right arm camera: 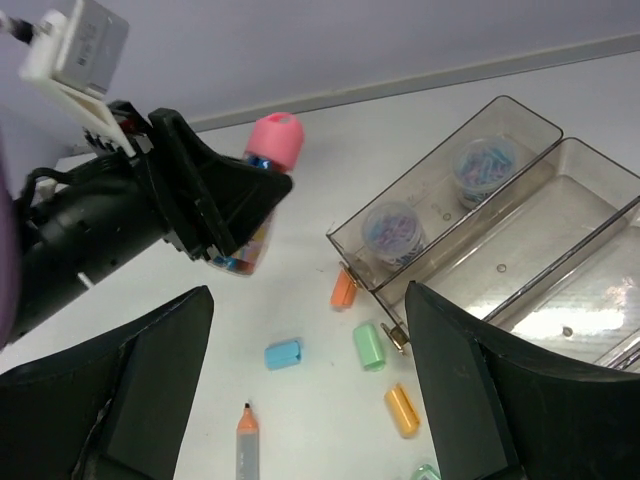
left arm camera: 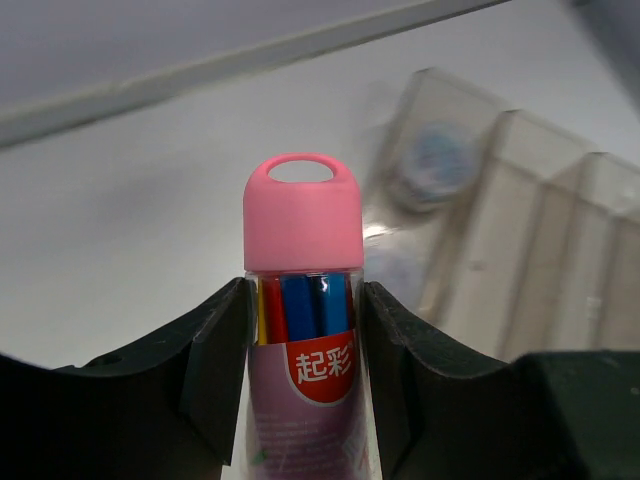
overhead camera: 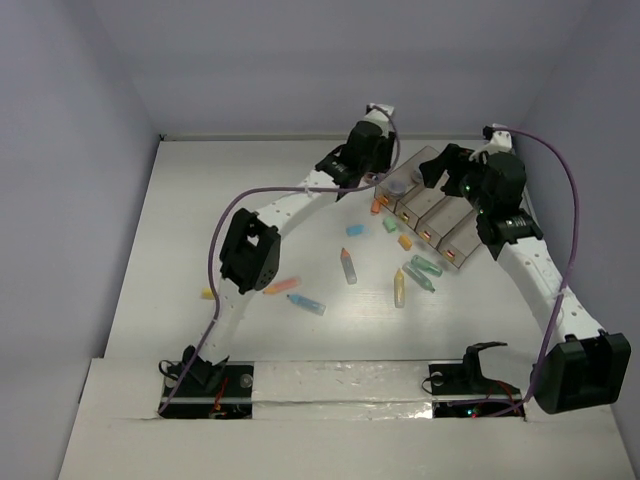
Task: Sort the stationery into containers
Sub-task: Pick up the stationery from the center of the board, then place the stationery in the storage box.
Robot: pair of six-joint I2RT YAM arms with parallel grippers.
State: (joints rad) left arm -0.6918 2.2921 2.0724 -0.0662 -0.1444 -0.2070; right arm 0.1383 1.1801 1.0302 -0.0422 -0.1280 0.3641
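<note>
Left gripper (left arm camera: 304, 300) held a clear, pink-capped tube (left arm camera: 303, 215) of pens just beside the tray (right arm camera: 520, 112), probably on its way to a compartment. Its jaws were partly closed and clamped on the tube's clear body below the cap. Right gripper (right arm camera: 305, 300) hovered near the tray's end with jaws wide apart, holding nothing, likely waiting its turn. Two round tubs (right arm camera: 392, 232) sat in the end compartment.
</note>
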